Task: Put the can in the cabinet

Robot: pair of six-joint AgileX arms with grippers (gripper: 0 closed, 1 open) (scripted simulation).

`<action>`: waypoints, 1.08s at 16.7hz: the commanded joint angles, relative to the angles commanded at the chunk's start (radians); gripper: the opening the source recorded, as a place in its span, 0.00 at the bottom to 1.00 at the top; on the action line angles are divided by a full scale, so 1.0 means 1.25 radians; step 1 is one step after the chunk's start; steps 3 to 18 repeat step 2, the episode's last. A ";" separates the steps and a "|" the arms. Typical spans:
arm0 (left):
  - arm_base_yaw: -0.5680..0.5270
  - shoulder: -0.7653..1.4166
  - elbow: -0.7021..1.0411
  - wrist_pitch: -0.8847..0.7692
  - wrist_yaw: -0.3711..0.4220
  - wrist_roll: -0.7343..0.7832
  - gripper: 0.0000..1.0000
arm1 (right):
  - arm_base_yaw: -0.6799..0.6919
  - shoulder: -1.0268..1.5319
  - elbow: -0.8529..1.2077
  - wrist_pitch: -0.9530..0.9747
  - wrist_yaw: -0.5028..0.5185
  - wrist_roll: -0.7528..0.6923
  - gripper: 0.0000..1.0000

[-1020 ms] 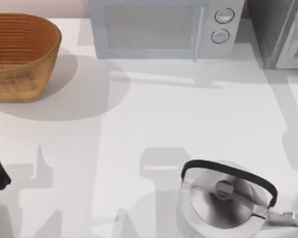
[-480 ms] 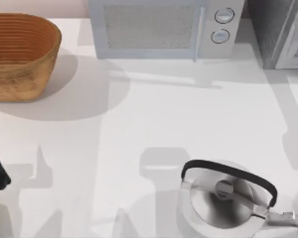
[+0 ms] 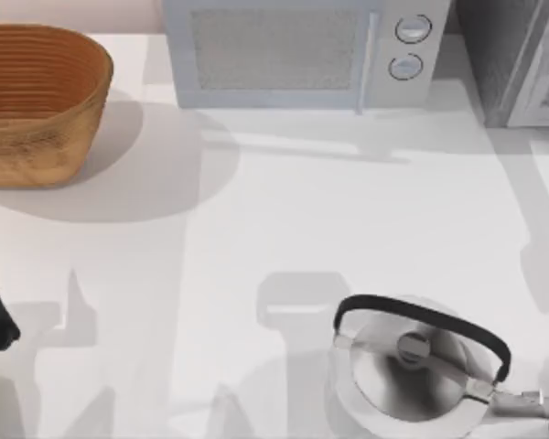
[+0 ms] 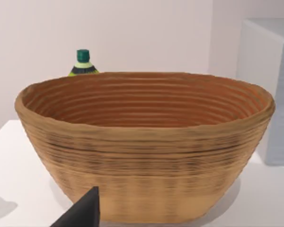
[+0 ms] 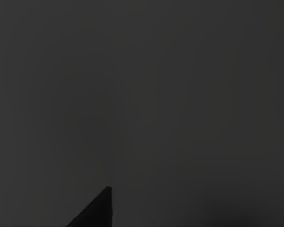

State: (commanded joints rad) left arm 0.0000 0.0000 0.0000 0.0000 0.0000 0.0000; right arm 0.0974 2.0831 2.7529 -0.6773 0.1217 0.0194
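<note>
Because the can's place cannot be told and the width of the left gripper, facing the basket at upper left, and the right gripper, its view dark, cannot be told, any reach toward the cabinet at upper right risks striking the kettle.

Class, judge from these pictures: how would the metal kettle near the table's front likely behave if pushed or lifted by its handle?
The kettle has a broad, low body, so it probably slides rather than tips. Its shiny surface looks slippery. Lifted by the arched black handle, it may swing.
</note>
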 joint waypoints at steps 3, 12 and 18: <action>0.000 0.000 0.000 0.000 0.000 0.000 1.00 | 0.000 0.000 0.000 0.000 0.000 0.000 1.00; 0.000 0.000 0.000 0.000 0.000 0.000 1.00 | 0.000 0.000 0.000 0.000 0.000 0.000 1.00; 0.000 0.000 0.000 0.000 0.000 0.000 1.00 | 0.000 0.000 0.000 0.000 0.000 0.000 1.00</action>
